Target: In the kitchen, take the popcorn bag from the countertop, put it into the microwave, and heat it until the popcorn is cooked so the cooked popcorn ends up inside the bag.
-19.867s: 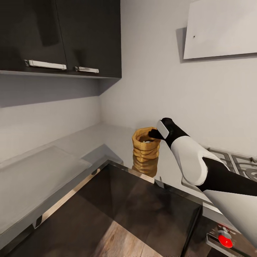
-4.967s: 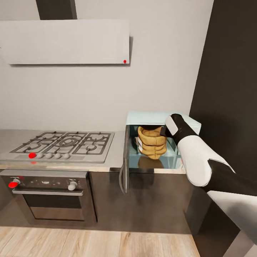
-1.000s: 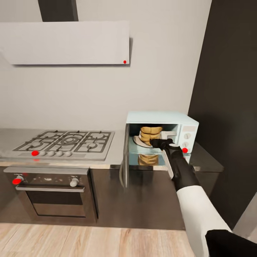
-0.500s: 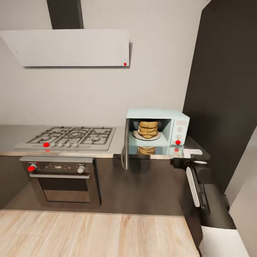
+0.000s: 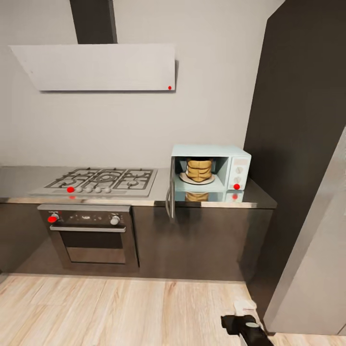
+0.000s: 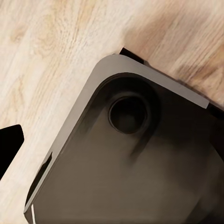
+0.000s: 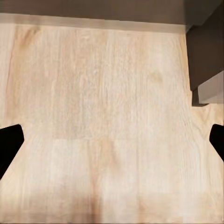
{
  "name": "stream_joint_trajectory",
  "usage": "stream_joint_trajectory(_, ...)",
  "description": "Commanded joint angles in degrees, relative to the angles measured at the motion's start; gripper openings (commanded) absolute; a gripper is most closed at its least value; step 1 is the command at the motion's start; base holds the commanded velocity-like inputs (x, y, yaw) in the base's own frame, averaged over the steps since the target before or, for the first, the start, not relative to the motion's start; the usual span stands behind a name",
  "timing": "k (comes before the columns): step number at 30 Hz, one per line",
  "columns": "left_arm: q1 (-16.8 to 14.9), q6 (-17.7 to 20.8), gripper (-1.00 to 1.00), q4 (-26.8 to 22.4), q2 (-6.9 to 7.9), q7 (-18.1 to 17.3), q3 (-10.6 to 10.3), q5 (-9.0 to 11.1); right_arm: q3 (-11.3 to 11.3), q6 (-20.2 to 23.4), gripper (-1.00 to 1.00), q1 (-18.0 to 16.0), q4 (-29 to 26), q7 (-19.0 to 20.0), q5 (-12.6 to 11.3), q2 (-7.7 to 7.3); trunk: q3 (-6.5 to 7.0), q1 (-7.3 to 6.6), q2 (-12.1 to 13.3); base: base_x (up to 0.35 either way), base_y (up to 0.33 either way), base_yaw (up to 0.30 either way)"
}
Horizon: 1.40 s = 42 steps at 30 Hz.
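So the popcorn bag (image 5: 199,169) is sitting upright on the round plate (image 5: 197,179) inside the microwave (image 5: 211,167), and the door (image 5: 170,188) is hanging open, swung out on its hinge side. The right gripper (image 5: 239,318) is hanging low by the wood floor (image 5: 120,307), fingers spread wide with nothing between them. From it, the microwave is well up and ahead, a bit to the left. I'd guess the door needs shutting next, and the right arm looks nearer. Can't tell the left gripper's state; its camera faces a grey base (image 6: 140,158).
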Motion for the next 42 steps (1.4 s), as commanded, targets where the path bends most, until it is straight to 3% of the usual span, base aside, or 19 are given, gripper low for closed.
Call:
stream_joint_trajectory(1,0.0,0.0,1.0,-0.1,0.0,0.0,0.0,0.1,-0.3,-0.5,1.0,0.0,4.3,0.1,0.4,-0.02,-0.05,0.0,0.0,-0.001,0.0,0.0)
stream_joint_trajectory(3,0.0,0.0,1.0,-0.1,0.0,0.0,-0.1,0.0,-0.4,-3.9,1.0,0.0,14.4,0.0,0.6,-0.86,-0.05,0.0,0.0,0.0,0.0,0.0)
stream_joint_trajectory(5,0.0,0.0,1.0,-0.1,0.02,0.0,-0.1,0.1,-0.4,-11.8,1.0,0.0,23.9,0.0,0.5,-1.71,-0.05,0.0,0.0,0.0,0.0,0.0)
stream_joint_trajectory(8,0.0,0.0,1.0,-0.1,0.07,0.1,0.1,0.2,-0.4,-16.0,1.0,0.1,31.4,0.0,0.3,-3.94,-0.05,0.0,0.0,0.0,0.0,0.0)
stream_joint_trajectory(12,0.0,0.1,1.0,-0.1,0.17,0.2,-0.2,0.1,-0.4,-17.1,1.0,6.0,32.7,-0.1,0.3,-5.71,-0.05,0.0,0.0,0.0,0.0,0.0)
stream_joint_trajectory(14,0.0,0.1,1.0,-0.6,0.38,0.2,-0.3,0.0,-0.4,-17.1,1.0,7.2,32.7,-0.1,0.3,-6.08,-0.05,0.0,0.0,0.0,0.0,0.0)
stream_joint_trajectory(19,0.0,0.4,1.0,-5.7,0.77,0.1,-0.4,-0.8,-0.4,-16.6,1.0,7.5,32.8,-0.6,0.3,-6.17,-0.05,0.0,0.0,0.023,0.0,0.0)
stream_joint_trajectory(24,0.0,0.9,1.0,-6.4,1.09,0.2,-0.7,-0.8,-0.4,-17.0,1.0,7.5,32.8,-0.5,0.3,-6.58,-0.05,0.0,0.0,0.269,0.0,0.0)
stream_joint_trajectory(28,0.0,6.0,1.0,-7.5,1.6,0.2,-0.6,-0.8,-0.2,-17.0,1.0,7.5,32.8,-0.4,0.5,-6.56,-0.05,0.0,0.0,0.323,0.0,0.0)
stream_joint_trajectory(31,0.0,7.3,1.0,-8.7,1.89,0.3,-0.6,-0.7,-0.1,-16.8,1.0,7.5,32.8,-0.4,0.5,-6.49,-0.05,0.0,0.0,0.326,0.0,0.0)
stream_joint_trajectory(38,0.0,7.5,1.0,-9.3,2.41,0.3,-0.6,-0.4,-0.2,-17.0,1.0,7.5,32.8,-0.3,0.4,-6.45,-0.05,0.0,0.0,0.326,0.0,-0.001)
stream_joint_trajectory(42,0.0,7.6,1.0,-13.8,2.58,0.4,-0.6,-0.2,-0.2,-17.0,1.0,7.5,32.8,-0.4,0.3,-6.33,0.02,0.0,0.0,0.326,0.0,-0.155)
